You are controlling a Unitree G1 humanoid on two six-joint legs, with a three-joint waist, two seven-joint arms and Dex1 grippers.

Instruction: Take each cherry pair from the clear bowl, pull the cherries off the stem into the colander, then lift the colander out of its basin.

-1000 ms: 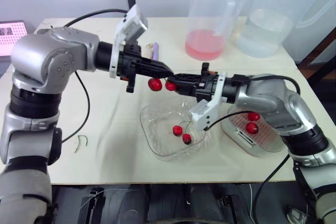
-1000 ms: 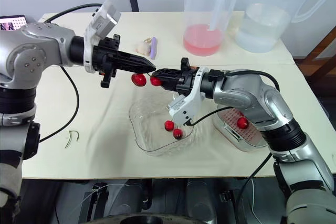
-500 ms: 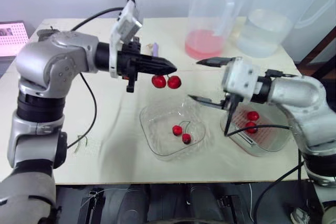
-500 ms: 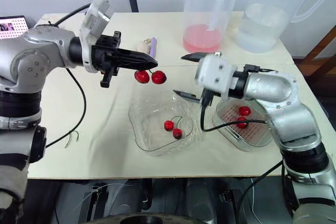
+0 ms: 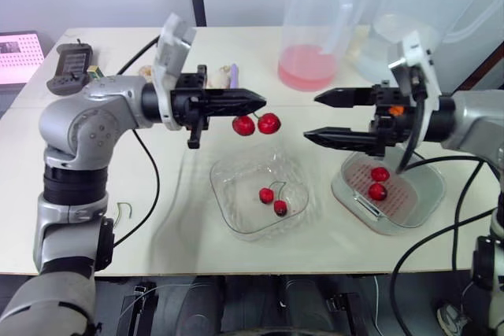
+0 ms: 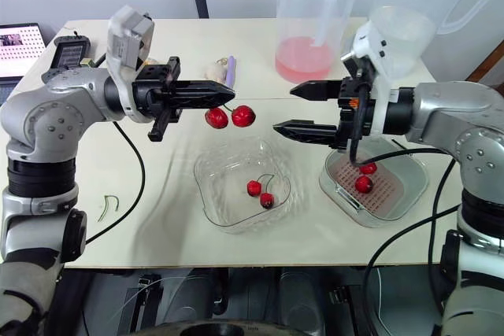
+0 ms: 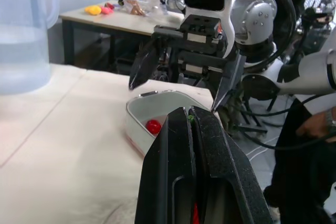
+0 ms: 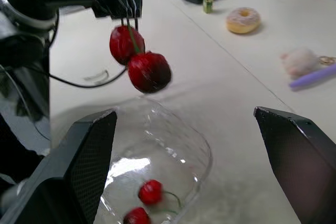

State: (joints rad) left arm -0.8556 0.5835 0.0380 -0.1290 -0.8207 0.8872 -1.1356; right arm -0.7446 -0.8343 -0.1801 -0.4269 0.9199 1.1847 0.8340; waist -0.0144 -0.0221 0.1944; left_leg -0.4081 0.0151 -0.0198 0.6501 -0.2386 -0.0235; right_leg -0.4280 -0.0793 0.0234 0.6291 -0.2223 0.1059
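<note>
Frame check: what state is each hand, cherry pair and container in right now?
left hand: shut on hanging cherry pair's stem
hanging cherry pair: both cherries attached, in the air
right hand: open, empty
clear bowl: holds a second cherry pair
colander: not yet lifted, two loose cherries inside

A: Colours on the fruit?
B: Cherry pair [image 5: 256, 124] is glossy dark red with a green stem. Cherries in the clear bowl [image 5: 236, 194] are the same red.
A: Tools?
B: Left tool [image 5: 256, 101] and right tool [image 5: 313, 116] have black fingers.
A: Colander?
B: Colander [image 5: 409, 198] has a white rim and a pinkish, dot-perforated floor.
A: Rest?
B: Counter [image 5: 173, 234] is cream. Jug [image 5: 315, 60] is clear, with pink liquid. Stray stem [image 5: 120, 214] is green.
</note>
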